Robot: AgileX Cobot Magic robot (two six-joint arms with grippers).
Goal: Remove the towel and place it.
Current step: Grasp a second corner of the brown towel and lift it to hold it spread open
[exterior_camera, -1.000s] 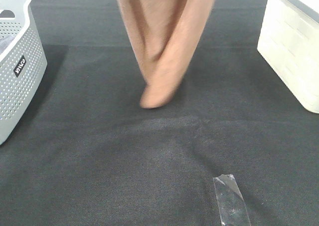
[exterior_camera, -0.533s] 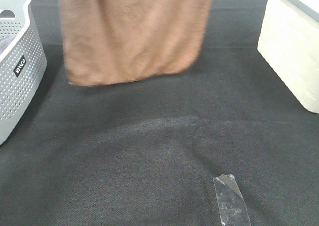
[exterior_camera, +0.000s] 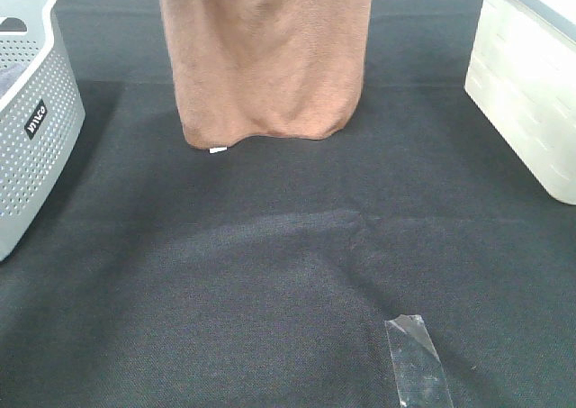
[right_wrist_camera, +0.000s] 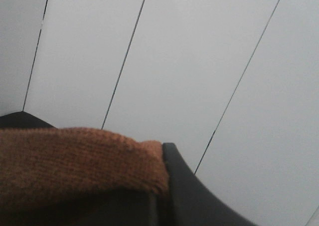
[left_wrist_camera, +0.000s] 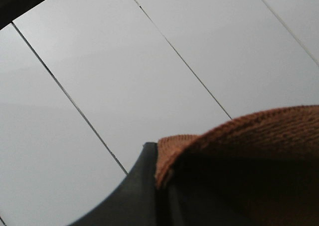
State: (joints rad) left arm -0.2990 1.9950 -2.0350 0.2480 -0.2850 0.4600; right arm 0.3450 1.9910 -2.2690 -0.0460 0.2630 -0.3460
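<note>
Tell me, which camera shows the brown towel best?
The high camera: it shows the towel hanging spread out, down to its lower edge and white tag. Each wrist camera shows only a small fold of its edge, close up.

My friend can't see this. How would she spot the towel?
Over the black table cover, between the grey basket and the white box, the towel hangs in the middle. It is the only reddish-brown thing, with a tiny white tag at its bottom corner.
</note>
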